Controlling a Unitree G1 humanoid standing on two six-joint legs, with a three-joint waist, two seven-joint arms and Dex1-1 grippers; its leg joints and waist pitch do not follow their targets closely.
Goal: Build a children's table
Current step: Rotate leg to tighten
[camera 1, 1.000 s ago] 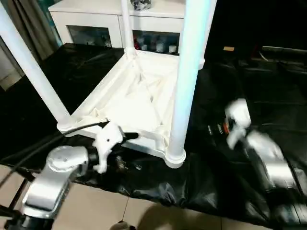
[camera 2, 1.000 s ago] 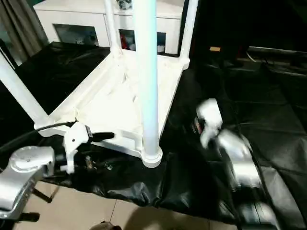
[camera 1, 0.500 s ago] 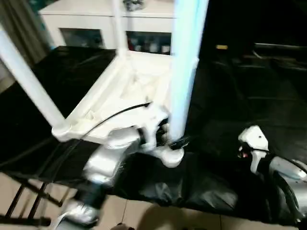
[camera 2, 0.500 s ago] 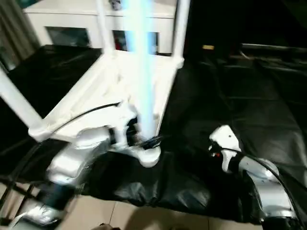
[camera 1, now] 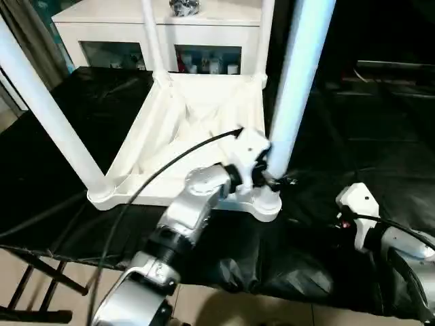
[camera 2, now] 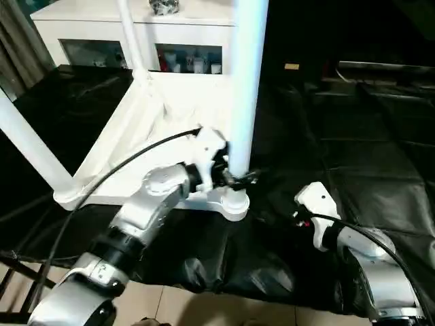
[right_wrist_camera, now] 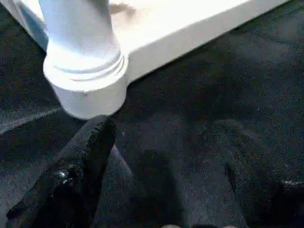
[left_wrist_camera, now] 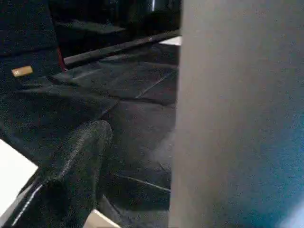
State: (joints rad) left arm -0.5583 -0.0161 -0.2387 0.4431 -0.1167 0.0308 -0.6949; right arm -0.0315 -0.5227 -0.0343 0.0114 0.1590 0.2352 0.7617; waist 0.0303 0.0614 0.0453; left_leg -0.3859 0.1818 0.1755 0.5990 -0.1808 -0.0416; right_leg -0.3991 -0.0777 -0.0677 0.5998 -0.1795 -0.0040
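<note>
Between the spread fingers of the left gripper (camera 1: 272, 178): the near right leg (camera 1: 299, 81) of the children's table (camera 1: 197, 129), low down, just above its corner socket (camera 1: 262, 200). Wide apart, those jaws, one dark finger (left_wrist_camera: 71, 175) to one side of the pale tube in the left wrist view; no firm pinch to be made out, so probably a bracket around the leg rather than a clamp, likely to steady or seat it in the socket. Cannot tell whether the pads touch the tube.

Upside down on the black-draped table (camera 1: 353, 136), the white top, ribbed underside up, which puts the sockets facing upward so legs can drop in from above. Four legs counted, all upright in their corners: near left (camera 1: 47, 115), near right, far left (camera 1: 151, 41), far right (camera 1: 265, 37). One top, four sockets, all filled, so assembly looks nearly complete, with only pressing home or checking left.

Off to the side of the held leg and apart from it: the right gripper (right_wrist_camera: 156, 190), also standing open, empty, low over the black cloth with the near socket just ahead of its fingertips. Behind everything, one white cabinet (camera 1: 102, 27) with glass doors.
</note>
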